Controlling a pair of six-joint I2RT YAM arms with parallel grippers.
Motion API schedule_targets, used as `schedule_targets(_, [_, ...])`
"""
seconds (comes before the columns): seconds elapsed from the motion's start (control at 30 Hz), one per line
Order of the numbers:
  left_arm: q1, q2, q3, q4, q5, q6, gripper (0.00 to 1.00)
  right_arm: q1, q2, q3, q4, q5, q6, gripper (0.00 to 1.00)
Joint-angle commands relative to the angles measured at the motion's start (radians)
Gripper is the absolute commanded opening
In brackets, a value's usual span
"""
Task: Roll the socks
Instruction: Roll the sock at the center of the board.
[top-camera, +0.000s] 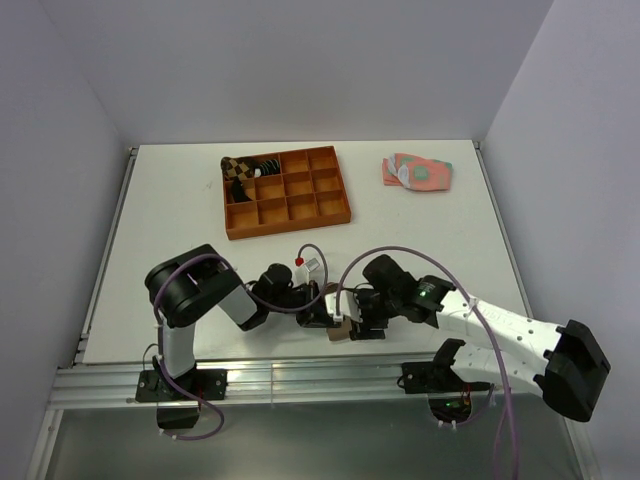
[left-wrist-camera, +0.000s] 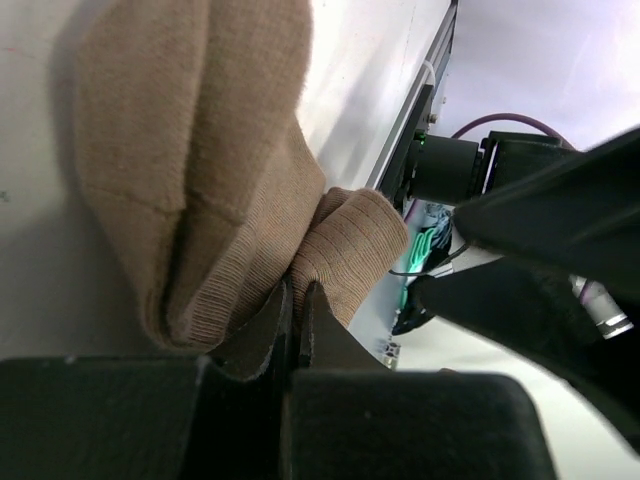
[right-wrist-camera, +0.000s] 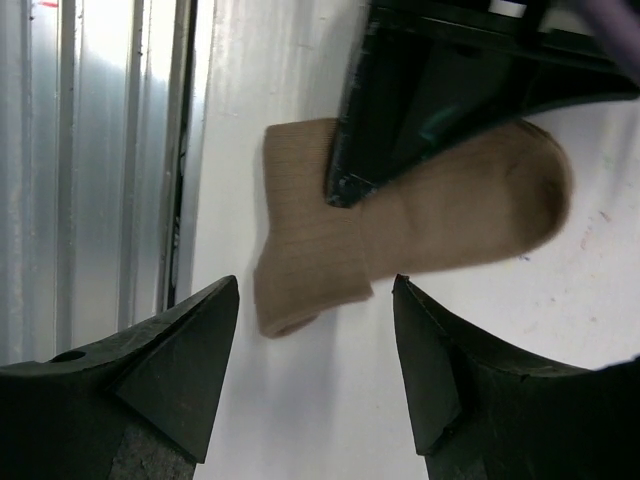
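Where the surface (top-camera: 180, 200) nears its front edge, the tan sock (right-wrist-camera: 460, 210) lies folded, its ribbed end doubled over. Left gripper (left-wrist-camera: 297, 300): jaws pressed together, pinching a fold of the sock's fabric. Right gripper (right-wrist-camera: 312, 288): jaws wide apart over the ribbed end, holding nothing.

Overhead view; both wrist cameras closely frame the sock (right-wrist-camera: 450, 215).

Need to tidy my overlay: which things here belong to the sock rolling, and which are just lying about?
Job: tan sock, pinched by left gripper; right gripper, open.
Lying about: tray, checkered sock, black striped sock, pink-green socks.
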Motion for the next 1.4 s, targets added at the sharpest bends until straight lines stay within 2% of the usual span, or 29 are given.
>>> schedule_targets(0.0, [0.003,0.017,-0.011,-0.167,0.006,0.013,0.00,0.058,0.026,-0.027,0.062,0.035,0.011,0.70])
schedule_targets(0.3, [0.019,0.037,0.005,-0.188,0.019,-0.001,0.00,0.145,0.109,-0.094,0.175,0.117,0.036,0.67])
schedule_targets(0.4, [0.019,0.034,0.012,-0.194,0.029,-0.001,0.00,0.158,0.127,-0.109,0.224,0.148,0.053,0.62])
schedule_targets(0.43, [0.019,0.030,0.012,-0.194,0.036,-0.001,0.00,0.161,0.135,-0.111,0.244,0.157,0.060,0.59])
schedule_targets(0.47, [0.019,0.027,0.013,-0.190,0.042,-0.004,0.00,0.163,0.143,-0.109,0.252,0.166,0.066,0.52])
schedule_targets(0.53, [0.019,0.020,0.016,-0.171,0.061,-0.010,0.00,0.163,0.164,-0.106,0.264,0.186,0.070,0.45])
schedule_targets(0.57, [0.017,0.016,0.018,-0.173,0.070,-0.013,0.01,0.161,0.172,-0.105,0.270,0.191,0.073,0.38])
schedule_targets(0.63, [0.019,-0.010,0.025,-0.197,0.068,0.013,0.07,0.161,0.189,-0.096,0.261,0.193,0.076,0.32])
schedule_targets(0.77, [0.019,-0.111,0.076,-0.425,-0.023,0.134,0.18,0.163,0.195,-0.079,0.204,0.203,0.068,0.21])
schedule_targets(0.9, [0.035,-0.243,0.137,-0.601,-0.141,0.221,0.29,0.160,0.154,-0.071,0.151,0.249,0.063,0.18])
schedule_targets(1.17, [0.065,-0.340,0.232,-0.883,-0.270,0.320,0.31,0.160,0.103,-0.028,0.007,0.248,0.076,0.18])
schedule_targets(1.2, [0.065,-0.343,0.249,-0.910,-0.295,0.323,0.28,0.158,0.104,-0.016,-0.003,0.248,0.076,0.18])
schedule_targets(1.27, [0.065,-0.345,0.251,-0.935,-0.326,0.329,0.26,0.158,0.112,-0.005,-0.021,0.252,0.077,0.18])
schedule_targets(1.37, [0.065,-0.340,0.217,-0.877,-0.300,0.321,0.24,0.158,0.123,0.012,-0.035,0.251,0.076,0.18])
